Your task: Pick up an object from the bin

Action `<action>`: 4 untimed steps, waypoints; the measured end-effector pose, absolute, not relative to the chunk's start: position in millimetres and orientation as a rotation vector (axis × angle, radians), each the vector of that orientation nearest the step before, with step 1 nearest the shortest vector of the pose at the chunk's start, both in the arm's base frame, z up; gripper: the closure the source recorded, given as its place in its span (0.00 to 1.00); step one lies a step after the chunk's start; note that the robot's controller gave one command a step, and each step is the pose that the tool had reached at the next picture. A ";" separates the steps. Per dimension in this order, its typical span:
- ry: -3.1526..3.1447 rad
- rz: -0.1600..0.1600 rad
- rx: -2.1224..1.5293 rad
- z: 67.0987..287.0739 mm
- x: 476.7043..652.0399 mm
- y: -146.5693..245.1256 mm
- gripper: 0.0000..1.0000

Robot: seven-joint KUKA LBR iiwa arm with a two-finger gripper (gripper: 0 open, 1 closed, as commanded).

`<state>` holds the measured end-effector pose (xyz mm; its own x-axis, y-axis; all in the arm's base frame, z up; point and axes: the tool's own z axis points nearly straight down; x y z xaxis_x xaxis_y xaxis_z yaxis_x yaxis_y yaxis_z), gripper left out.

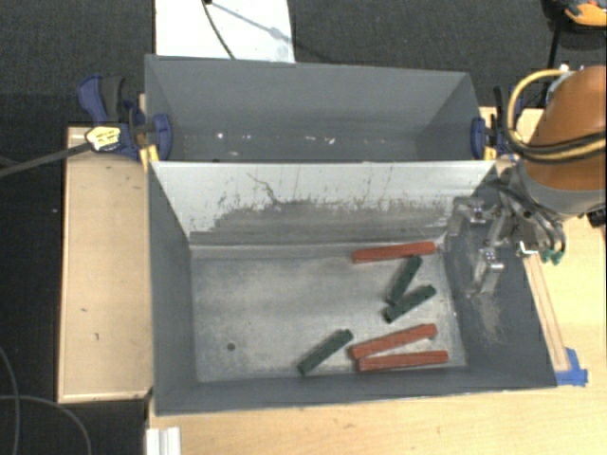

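Note:
My gripper hangs over the bin's right sloping wall, above floor level and right of the loose pieces. Nearest to it, a long red bar lies along the back edge of the floor. Just below that, a dark green bar lies tilted, and a second dark green bar lies beside it. I see nothing held in the gripper.
Two more red bars lie side by side at the front right of the floor. A third dark green bar lies left of them. The arm with its orange cover reaches in from the right.

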<state>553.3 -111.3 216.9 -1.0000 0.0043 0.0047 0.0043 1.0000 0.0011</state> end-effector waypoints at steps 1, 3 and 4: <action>-3.145 0.001 -0.002 221.4 555.0 -110.8 0.00; -3.091 -0.001 0.569 158.3 567.8 -84.7 0.00; -3.019 0.003 0.889 145.1 577.8 -85.9 0.00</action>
<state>577.8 -85.9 145.1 -0.8403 -0.5421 -0.0051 -0.5420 0.8403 -0.0037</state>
